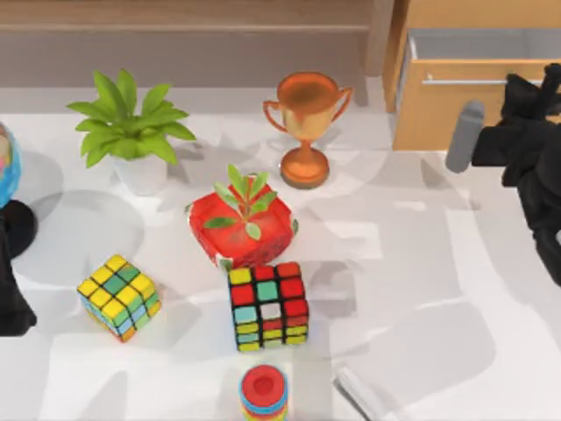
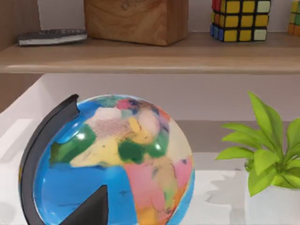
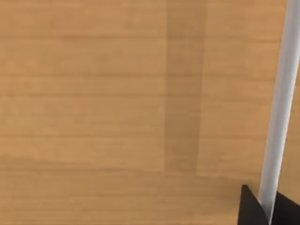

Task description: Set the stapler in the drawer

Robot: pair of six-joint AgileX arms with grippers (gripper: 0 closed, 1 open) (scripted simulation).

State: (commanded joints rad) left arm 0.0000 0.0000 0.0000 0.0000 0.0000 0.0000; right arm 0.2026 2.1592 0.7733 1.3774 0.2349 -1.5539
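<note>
The stapler (image 1: 358, 394), a slim pale grey bar, lies on the table near the front edge, right of the stacked rings. The drawer (image 1: 451, 114) stands at the back right, pulled out, with its white inner walls showing behind the tan front. My right gripper (image 1: 536, 88) is at the right end of the drawer's silver handle (image 1: 460, 81). In the right wrist view the handle (image 3: 280, 98) runs across the wooden front and passes between the gripper's (image 3: 268, 211) two black fingertips, which are shut on it. My left arm (image 1: 12, 298) is parked at the table's left edge.
A globe (image 2: 117, 168) stands right before the left wrist camera. On the table are a potted plant (image 1: 130, 132), a trophy (image 1: 306, 123), a red pot with a sprig (image 1: 244, 224), two puzzle cubes (image 1: 268, 305) (image 1: 119, 297) and stacked rings (image 1: 264, 392).
</note>
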